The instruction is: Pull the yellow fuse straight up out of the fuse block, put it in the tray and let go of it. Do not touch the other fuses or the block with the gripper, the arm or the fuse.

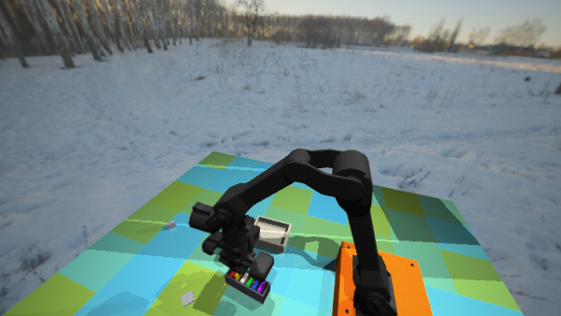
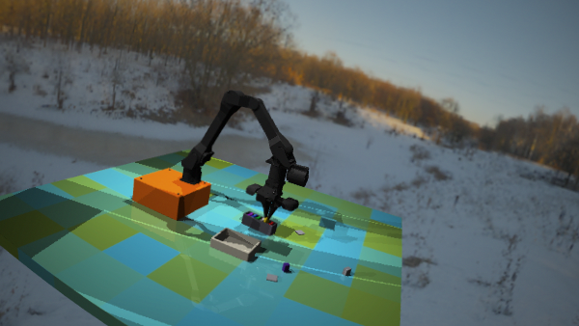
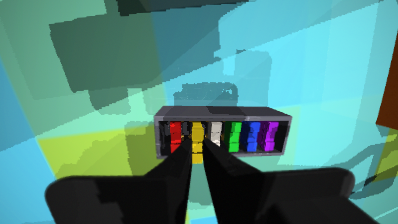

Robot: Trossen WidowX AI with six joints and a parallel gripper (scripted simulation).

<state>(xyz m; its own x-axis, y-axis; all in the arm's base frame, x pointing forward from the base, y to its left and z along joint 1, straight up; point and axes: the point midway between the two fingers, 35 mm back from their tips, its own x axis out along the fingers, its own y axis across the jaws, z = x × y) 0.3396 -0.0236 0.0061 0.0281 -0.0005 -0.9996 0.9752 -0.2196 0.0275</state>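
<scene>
Dark grey fuse block, long and open-topped, lying on a patchwork mat of blue and green squares. Inside it, one row of six fuses: red fuse, yellow fuse, white fuse, green fuse, blue fuse, purple fuse. Seen from the wrist, black gripper pointing down at the block, its two fingers clamped on the yellow fuse, one on each side. Yellow fuse in the second slot from the red end, its lower end reaching past the block's near rim; whether seated or partly lifted, not clear.

Pale grey tray, shallow and rectangular, near the block on the mat, with nothing visible inside. In the top view, same tray just behind the wrist, block directly under the gripper.

Orange base box under the arm. Several small blocks scattered on the mat, among them a purple cube.
</scene>
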